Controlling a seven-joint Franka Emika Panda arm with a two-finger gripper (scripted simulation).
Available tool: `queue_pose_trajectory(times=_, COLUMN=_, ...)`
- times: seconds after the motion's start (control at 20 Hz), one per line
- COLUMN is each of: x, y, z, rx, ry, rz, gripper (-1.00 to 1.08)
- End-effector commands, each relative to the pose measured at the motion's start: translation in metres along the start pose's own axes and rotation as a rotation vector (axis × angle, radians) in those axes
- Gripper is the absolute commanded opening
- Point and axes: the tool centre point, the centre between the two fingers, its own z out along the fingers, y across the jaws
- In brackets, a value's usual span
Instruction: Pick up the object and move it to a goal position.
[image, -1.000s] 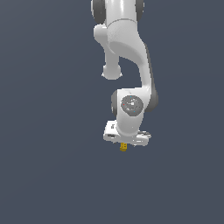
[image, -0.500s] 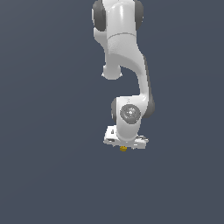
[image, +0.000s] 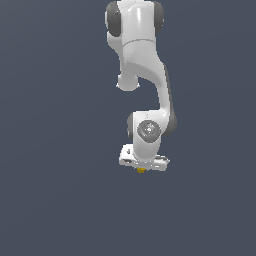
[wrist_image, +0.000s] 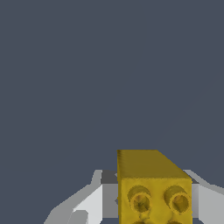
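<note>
— While the arm (image: 145, 75) hangs straight down, where is the yellow block (wrist_image: 154, 188)?

— Between the 2 white fingers (wrist_image: 89, 205), which are clenched on its sides; its studded face shows 2 round studs, poking just below the gripper (image: 142, 167).

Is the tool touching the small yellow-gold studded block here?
Touching. The wrist view shows the yellow-gold studded block wedged between the white tool's fingers, no gap either side.
</note>
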Motion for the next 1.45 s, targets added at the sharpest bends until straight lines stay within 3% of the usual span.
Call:
queue_pose_trajectory(times=0.0, x=0.0, y=0.0, z=0.0, rx=0.0, ry=0.0, rz=0.0, gripper=-1.0)
queue_pose_trajectory(times=0.4, x=0.005, y=0.005, z=-0.006, rx=0.0, ry=0.0, rz=0.0, gripper=-1.0)
queue_pose_trajectory(times=1.0, x=0.043, y=0.036, z=-0.047, rx=0.0, ry=0.0, rz=0.0, gripper=-1.0)
queue_pose_trajectory(times=1.4, x=0.052, y=0.043, z=-0.056, rx=0.0, ry=0.0, rz=0.0, gripper=-1.0)
